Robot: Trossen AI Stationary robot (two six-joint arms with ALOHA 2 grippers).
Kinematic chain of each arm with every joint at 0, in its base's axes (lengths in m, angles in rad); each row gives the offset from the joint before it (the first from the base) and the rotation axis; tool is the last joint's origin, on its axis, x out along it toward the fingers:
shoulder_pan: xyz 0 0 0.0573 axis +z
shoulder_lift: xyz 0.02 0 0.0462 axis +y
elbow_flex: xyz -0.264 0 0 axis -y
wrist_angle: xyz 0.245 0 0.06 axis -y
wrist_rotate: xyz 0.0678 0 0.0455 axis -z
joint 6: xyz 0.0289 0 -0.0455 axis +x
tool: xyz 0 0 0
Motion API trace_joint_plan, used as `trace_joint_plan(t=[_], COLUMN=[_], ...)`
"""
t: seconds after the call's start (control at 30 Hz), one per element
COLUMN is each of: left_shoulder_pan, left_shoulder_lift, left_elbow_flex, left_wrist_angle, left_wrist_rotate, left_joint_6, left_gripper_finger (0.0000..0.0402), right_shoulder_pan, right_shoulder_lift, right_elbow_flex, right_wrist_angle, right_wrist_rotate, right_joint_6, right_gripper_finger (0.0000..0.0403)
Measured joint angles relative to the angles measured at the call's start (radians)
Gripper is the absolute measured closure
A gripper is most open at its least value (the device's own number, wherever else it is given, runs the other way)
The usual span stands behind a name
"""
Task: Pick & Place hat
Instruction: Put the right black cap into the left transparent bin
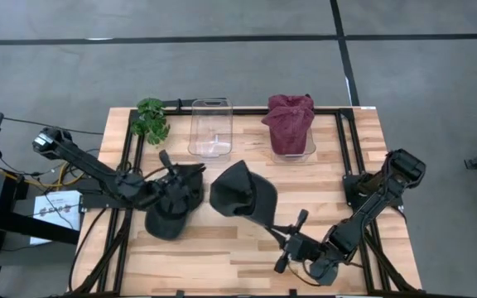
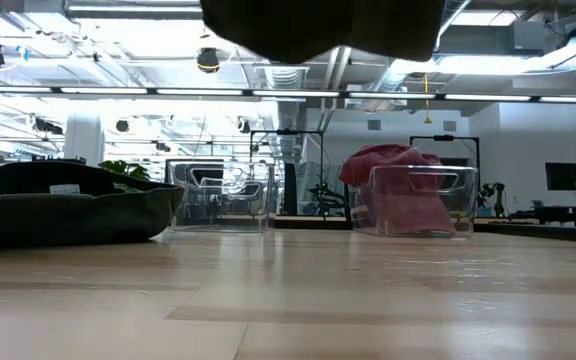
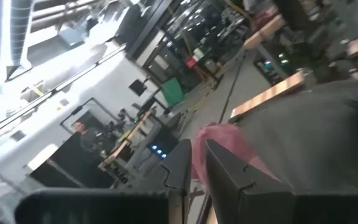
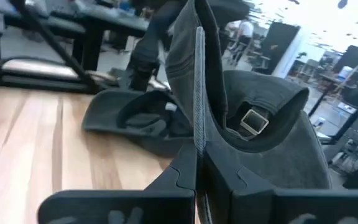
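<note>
Two dark grey caps are in play. One cap [image 1: 171, 211] lies flat on the table toward its left; the low view shows the same cap [image 2: 63, 205] resting there. My left gripper [image 1: 169, 168] hovers over its far side with fingers shut [image 3: 196, 168]; I see no contact. The other cap [image 1: 241, 192] is up in the air at the table's middle, and the low view catches this cap [image 2: 318, 25] at the top. My right gripper [image 1: 278, 232] is shut on it. My right gripper pinches the lifted cap's thin stitched brim edge [image 4: 197, 134] between its two fingers, coming from the table's near right. The edge runs along the fingers and stands up from them. The cap is clear of the table, its inside and rear buckle strap [image 4: 253, 121] facing the wrist camera.
At the far edge stand two clear bins: one bin [image 1: 211, 128] holds nothing, the other bin [image 1: 292, 147] holds a maroon hat [image 1: 289, 118]. A small green plant [image 1: 150, 118] stands at the far left. Bare wood [image 1: 222, 257] lies along the near edge.
</note>
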Motion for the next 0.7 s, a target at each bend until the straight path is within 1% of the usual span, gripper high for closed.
trace_joint_plan(t=[0.2, 0.27, 0.33, 0.47, 0.57, 0.63, 0.7], left_shoulder_pan=[-0.061, -0.066, -0.066, -0.066, -0.066, -0.066, -0.063], left_shoulder_lift=[-0.014, -0.014, -0.014, -0.014, -0.014, -0.014, -0.014], left_elbow_flex=[0.0, 0.0, 0.0, 0.0, 0.0, 0.0, 0.0], left_wrist_angle=[-0.029, -0.045, -0.069, -0.107, -0.116, -0.116, -0.116], left_wrist_rotate=[0.004, 0.007, 0.025, 0.058, 0.097, 0.156, 0.251], left_joint_6=[-0.02, -0.048, -0.085, -0.174, -0.241, -0.292, -0.343], left_gripper_finger=[0.0357, 0.0357, 0.0357, 0.0357, 0.0357, 0.0357, 0.0357], right_shoulder_pan=[0.053, 0.069, 0.084, 0.104, 0.115, 0.12, 0.123], right_shoulder_lift=[-0.066, -0.076, -0.08, -0.073, -0.073, -0.072, -0.072], right_elbow_flex=[0.0, 0.0, 0.0, 0.0, 0.0, 0.0, 0.0], right_wrist_angle=[0.024, 0.05, 0.13, 0.412, 0.567, 0.676, 0.757], right_wrist_rotate=[0.001, -0.019, -0.063, -0.258, -0.413, -0.492, -0.554], right_joint_6=[-0.023, -0.039, -0.094, -0.302, -0.439, -0.548, -0.654], right_gripper_finger=[0.0402, 0.0402, 0.0402, 0.0402, 0.0402, 0.0402, 0.0402])
